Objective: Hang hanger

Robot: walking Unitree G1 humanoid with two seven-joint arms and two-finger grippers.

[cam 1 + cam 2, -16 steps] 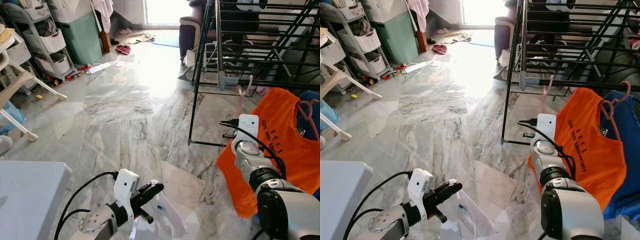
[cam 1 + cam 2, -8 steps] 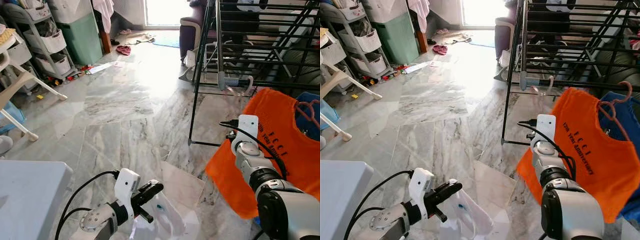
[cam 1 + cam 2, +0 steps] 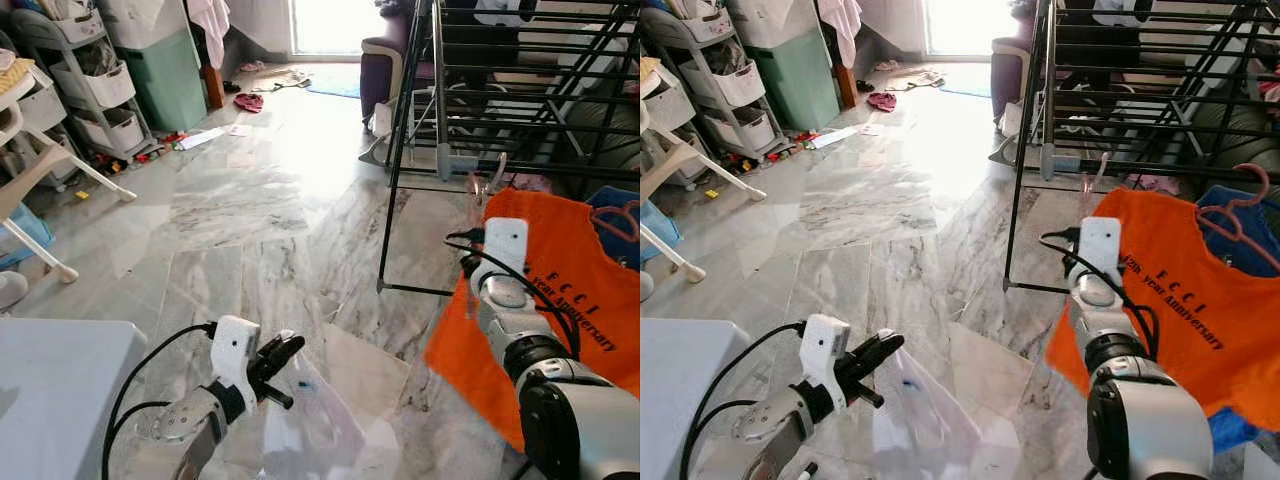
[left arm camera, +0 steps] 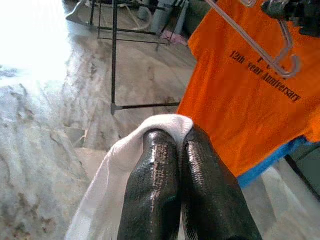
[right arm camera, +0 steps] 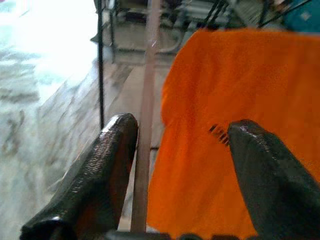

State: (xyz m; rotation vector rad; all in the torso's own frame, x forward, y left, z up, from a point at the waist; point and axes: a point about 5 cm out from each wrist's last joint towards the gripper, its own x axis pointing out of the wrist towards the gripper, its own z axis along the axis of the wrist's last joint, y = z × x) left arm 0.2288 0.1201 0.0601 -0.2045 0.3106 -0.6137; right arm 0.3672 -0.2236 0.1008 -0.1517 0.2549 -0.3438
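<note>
Our right gripper (image 5: 180, 165) at four o'clock, fingers spread wide, a pale hanger (image 5: 145, 125) just beside one finger, orange T-shirt (image 3: 1180, 300) before it below the black drying rack (image 3: 1140, 90), our left gripper (image 4: 187, 185) at seven o'clock clamped on a white cloth (image 4: 125, 165), over the marble floor (image 3: 250, 200).

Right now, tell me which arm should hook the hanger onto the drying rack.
The right. The right gripper is raised by the rack, open, with the clear hanger and orange shirt between its fingers. The left gripper sits low over the floor, shut on a white cloth.
</note>
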